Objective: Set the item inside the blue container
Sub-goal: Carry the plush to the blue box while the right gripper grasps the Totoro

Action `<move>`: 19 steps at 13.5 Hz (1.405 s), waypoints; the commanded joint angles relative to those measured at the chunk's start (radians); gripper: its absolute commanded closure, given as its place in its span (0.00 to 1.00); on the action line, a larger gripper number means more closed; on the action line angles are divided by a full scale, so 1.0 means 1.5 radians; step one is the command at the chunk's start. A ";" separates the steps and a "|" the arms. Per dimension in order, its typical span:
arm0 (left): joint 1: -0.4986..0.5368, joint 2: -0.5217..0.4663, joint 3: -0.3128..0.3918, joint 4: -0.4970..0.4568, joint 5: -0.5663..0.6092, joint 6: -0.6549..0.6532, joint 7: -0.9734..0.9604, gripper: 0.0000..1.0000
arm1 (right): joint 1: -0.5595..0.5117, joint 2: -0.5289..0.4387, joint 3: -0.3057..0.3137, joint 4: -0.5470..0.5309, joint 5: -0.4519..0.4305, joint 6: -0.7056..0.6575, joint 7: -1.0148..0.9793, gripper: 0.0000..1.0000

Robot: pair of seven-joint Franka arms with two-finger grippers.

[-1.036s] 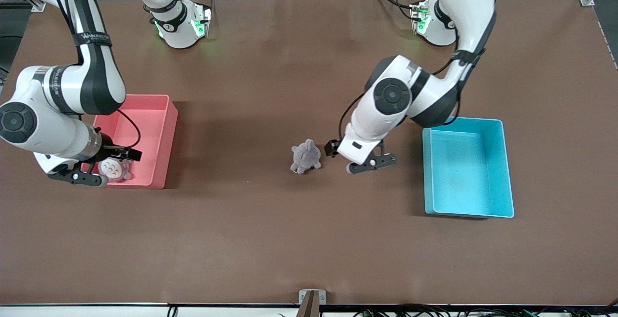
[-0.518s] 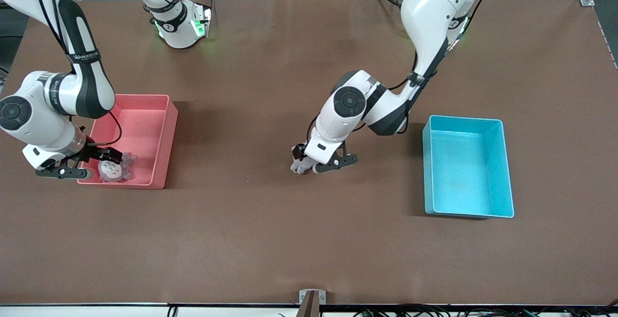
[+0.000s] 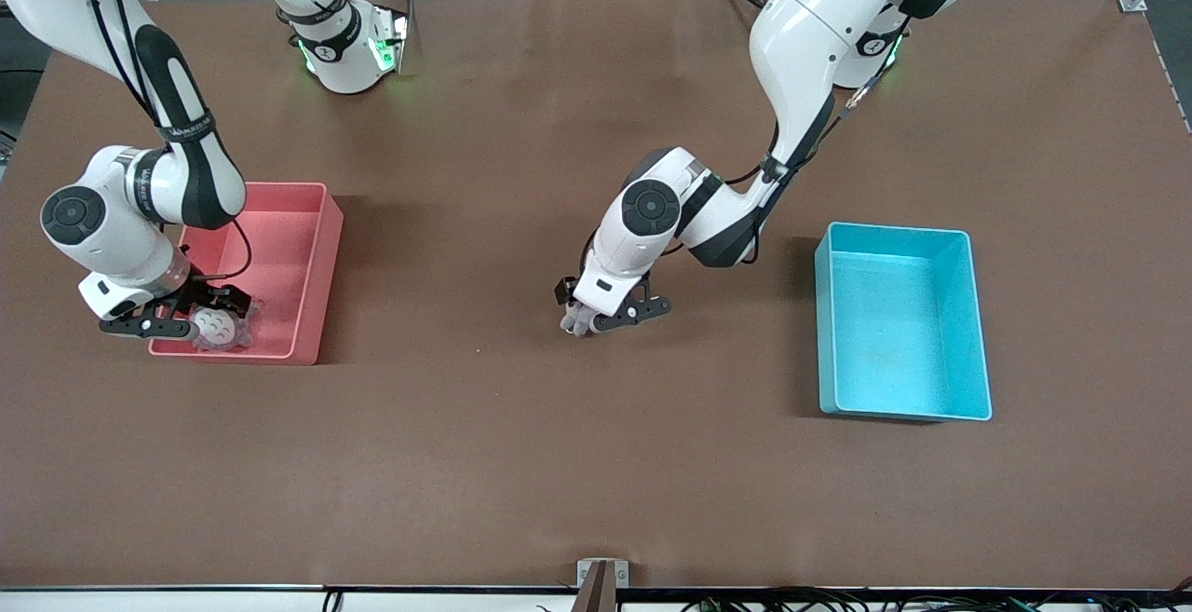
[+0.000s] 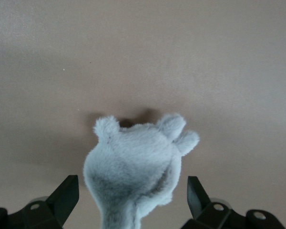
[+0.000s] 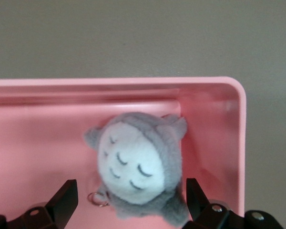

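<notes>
Two open end effectors straddle plush toys: the left end effector [image 3: 610,318] brackets the grey plush [image 4: 133,174] mid-desk and should close squarely across its body before carrying it to the blue container [image 3: 968,333], while the right end effector [image 3: 177,325] hovers, holding nothing, over the pink bin's [image 3: 312,300] white-faced plush [image 5: 138,167].

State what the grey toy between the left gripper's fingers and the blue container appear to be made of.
Grey toy: soft plush fabric, going by its fuzzy, matte nap and rounded ears. Blue container: likely moulded plastic, smooth with a faint sheen, thin upright walls and rounded corners.
</notes>
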 commanded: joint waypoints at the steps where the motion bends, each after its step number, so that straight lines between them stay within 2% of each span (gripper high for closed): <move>1: -0.012 0.024 0.007 0.027 0.016 0.001 -0.012 0.00 | -0.032 0.021 0.012 -0.006 -0.022 0.036 -0.001 0.00; 3: -0.013 0.035 0.007 0.036 0.016 0.003 -0.012 0.00 | -0.036 0.031 0.012 -0.006 -0.022 0.043 0.000 0.04; 4: -0.013 0.036 0.007 0.036 0.016 0.004 -0.012 0.00 | -0.036 0.032 0.012 -0.006 -0.022 0.043 0.000 0.13; 5: -0.016 0.037 0.007 0.036 0.016 0.006 -0.013 0.04 | -0.036 0.033 0.012 -0.006 -0.022 0.041 0.000 0.27; 6: -0.016 0.038 0.008 0.036 0.016 0.006 -0.013 0.13 | -0.036 0.033 0.012 -0.006 -0.022 0.037 0.001 0.44; 7: -0.016 0.038 0.007 0.036 0.016 0.006 -0.014 0.31 | -0.035 0.032 0.013 -0.005 -0.022 0.034 0.003 0.64; 9: -0.014 0.037 0.007 0.036 0.015 0.006 -0.014 0.56 | -0.033 0.031 0.013 -0.003 -0.021 0.031 0.008 0.94; 10: -0.013 0.032 0.007 0.036 0.014 0.005 -0.015 0.67 | -0.031 0.027 0.013 0.003 -0.021 0.019 0.013 0.99; 11: -0.010 0.030 0.007 0.036 0.014 0.005 -0.014 0.72 | -0.027 0.019 0.014 0.012 -0.021 -0.013 0.020 1.00; 13: -0.003 0.017 0.007 0.036 0.015 0.004 -0.013 0.79 | -0.002 -0.004 0.015 0.066 -0.021 -0.142 0.037 1.00; 17: 0.044 -0.041 0.005 0.030 0.018 -0.047 -0.006 0.81 | 0.074 -0.022 0.016 0.220 -0.016 -0.420 0.153 1.00; 19: 0.068 -0.080 0.005 0.027 0.018 -0.108 0.000 0.83 | 0.110 -0.026 0.019 0.261 0.008 -0.490 0.204 1.00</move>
